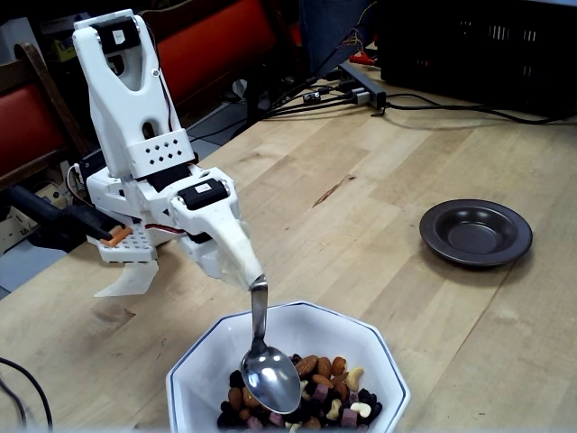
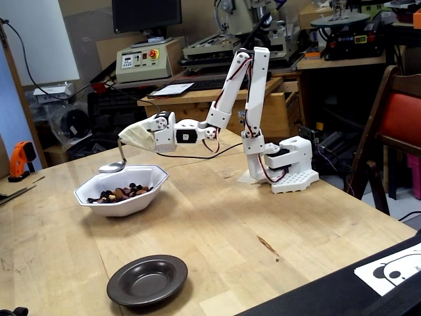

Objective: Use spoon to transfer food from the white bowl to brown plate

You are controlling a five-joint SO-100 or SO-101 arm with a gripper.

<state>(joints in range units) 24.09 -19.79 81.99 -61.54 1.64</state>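
Note:
In both fixed views my gripper (image 1: 253, 276) (image 2: 122, 140), its fingers wrapped in a cream cover, is shut on the handle of the silver spoon (image 1: 270, 378) (image 2: 112, 168). The spoon hangs downward with its oval bowl empty. It hovers just above the food (image 1: 311, 397) (image 2: 122, 193), a mix of nuts and dried fruit in the white bowl (image 1: 382, 358) (image 2: 150, 190), and I cannot tell if it touches. The brown plate (image 1: 475, 232) (image 2: 147, 280) stands empty on the wooden table, well apart from the white bowl.
The arm's white base (image 1: 129, 244) (image 2: 289, 172) is fixed to the table behind the white bowl. Cables and a black crate (image 1: 487, 50) lie at the table's far side. A printed sheet (image 2: 395, 266) lies at one corner, and red chairs (image 2: 402, 125) stand beside the table.

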